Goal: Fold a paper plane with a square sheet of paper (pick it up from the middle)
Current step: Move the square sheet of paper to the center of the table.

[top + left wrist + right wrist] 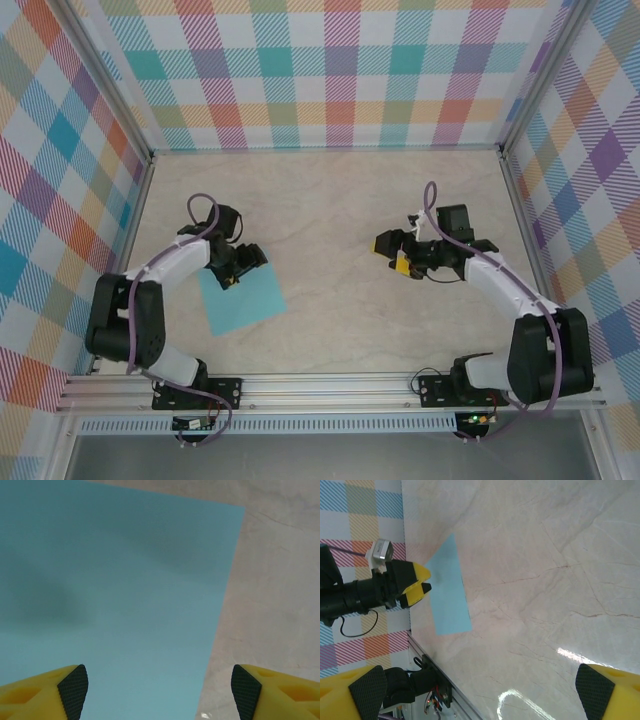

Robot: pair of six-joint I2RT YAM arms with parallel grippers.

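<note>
Square sheet of paper (245,300), plain teal, lies flat on the pale marbled bench (330,200), in the near left part, turned a little so its edges run askew to the metal rail (330,385) at the front; I can see no crease in it. The left arm (175,262) bends in over the sheet's far corner, and the left jaws hang there, tips pointing down at the paper; from the left wrist camera the sheet (115,580) spreads under them, with the jaws apart and nothing clamped. One black pad (72,690) sits over the teal and the other pad (245,695) over bare bench (280,580) just past the sheet's edge; whether either pad touches the surface I cannot tell. The right arm (500,290) reaches out over the right half of the bench, well apart from the sheet; the right jaws stand wide apart over bare marble and hold nothing, both yellow fingers (620,690) framing the bottom of the right wrist view. That view looks across the bench (545,555) to the sheet (450,595), with the left arm's yellow tips (420,582) just beside it. Checked walls (320,70) in many colours close in the bench on three sides.
</note>
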